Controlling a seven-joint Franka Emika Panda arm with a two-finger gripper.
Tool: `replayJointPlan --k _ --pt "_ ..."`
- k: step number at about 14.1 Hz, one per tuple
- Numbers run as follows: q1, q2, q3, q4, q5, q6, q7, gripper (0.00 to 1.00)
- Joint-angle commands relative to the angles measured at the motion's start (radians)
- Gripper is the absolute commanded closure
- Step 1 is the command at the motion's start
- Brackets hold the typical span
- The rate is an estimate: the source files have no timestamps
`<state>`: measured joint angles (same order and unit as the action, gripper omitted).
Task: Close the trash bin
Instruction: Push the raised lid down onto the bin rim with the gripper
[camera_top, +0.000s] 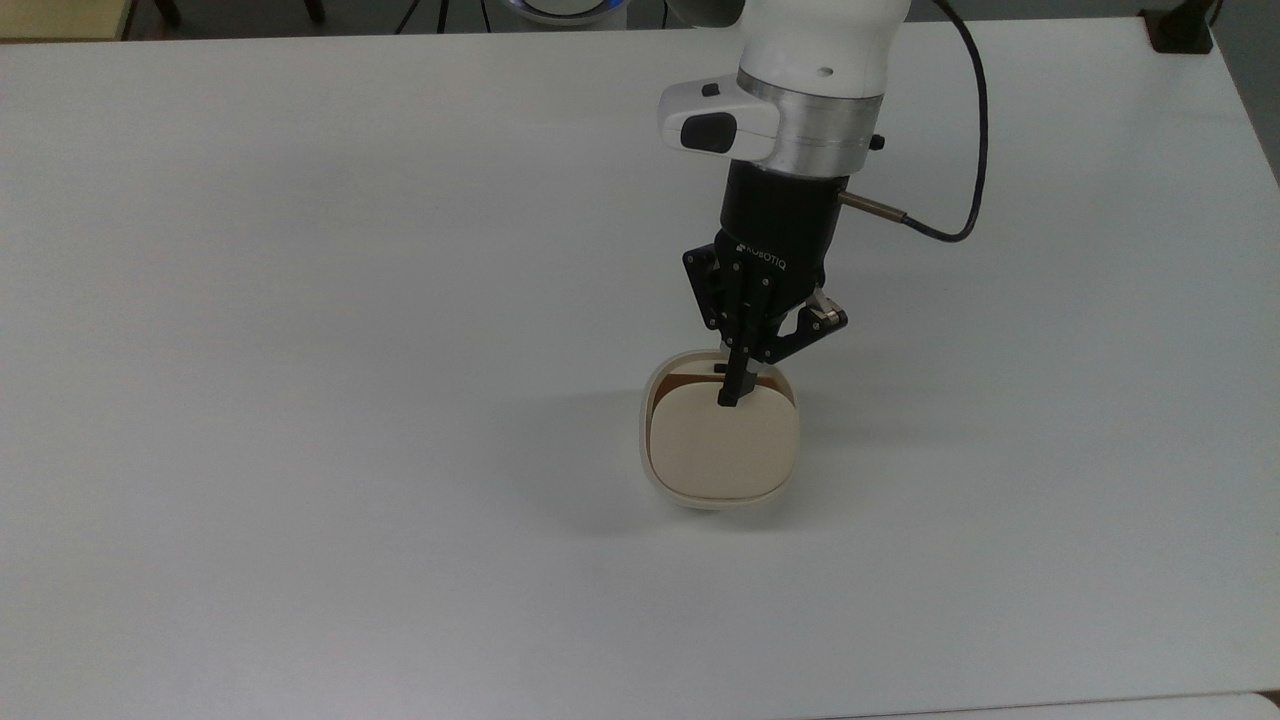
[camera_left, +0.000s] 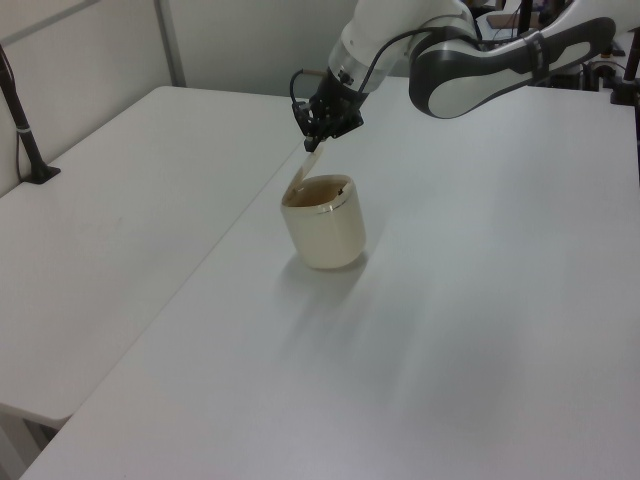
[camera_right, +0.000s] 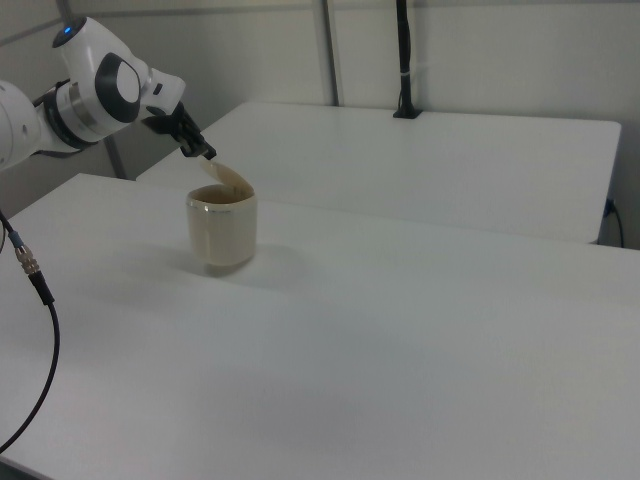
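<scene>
Atop the trash bin lid, closed gripper presses.

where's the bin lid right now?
The lid is tilted partway down over the trash bin near the top view's centre, with the shut gripper pressing on its far edge.

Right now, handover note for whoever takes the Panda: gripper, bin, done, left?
Gripper: jaws shut, holding nothing, tip at the free edge of the lid.
Trash bin: on the white table, leaning in the left view rather than standing straight.
Done: lid partly tipped toward the opening.
Left: lid is still raised at an angle in the left and right views, brown interior showing. Probably press it flat; watch that the bin does not tip.
</scene>
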<state>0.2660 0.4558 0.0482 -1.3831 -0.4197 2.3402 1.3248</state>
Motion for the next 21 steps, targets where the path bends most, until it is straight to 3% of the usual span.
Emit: replayJointPlan --k 1,10,21 --pt "0.006 0.006 -0.014 0.009 -0.021 -0.001 0.005 1.00" --pt "0.006 -0.005 -0.010 -0.004 -0.005 -0.033 -0.121 1.00" --pt "0.035 0.032 0.002 -0.040 -0.025 -0.053 -0.122 1.00"
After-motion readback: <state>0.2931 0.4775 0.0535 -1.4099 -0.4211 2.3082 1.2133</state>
